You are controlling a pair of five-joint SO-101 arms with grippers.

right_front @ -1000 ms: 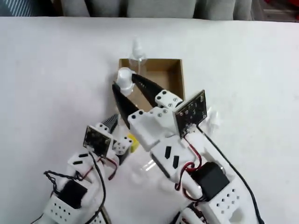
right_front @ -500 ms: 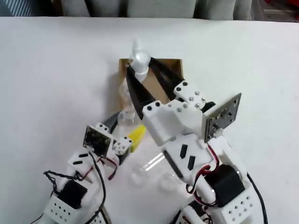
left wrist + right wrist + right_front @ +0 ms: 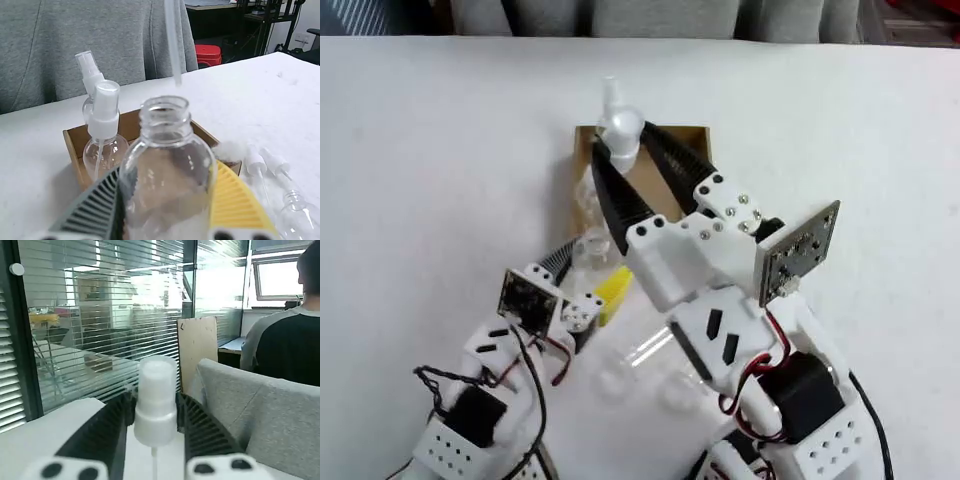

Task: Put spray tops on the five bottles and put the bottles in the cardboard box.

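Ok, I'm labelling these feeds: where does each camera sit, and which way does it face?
High: fixed above the table, looking down on the box; left arm and right arm show.
Left wrist: on the left arm, looking past left fingers and bottle toward the box.
Right wrist: on the right arm, facing level toward blinds; right fingers grip a spray top.
Shared: high and left wrist both show box and bottle.

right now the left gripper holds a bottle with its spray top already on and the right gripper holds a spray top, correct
Not quite. The bottle in the left gripper is uncapped: the left wrist view shows its neck open. The right gripper does hold a spray top.
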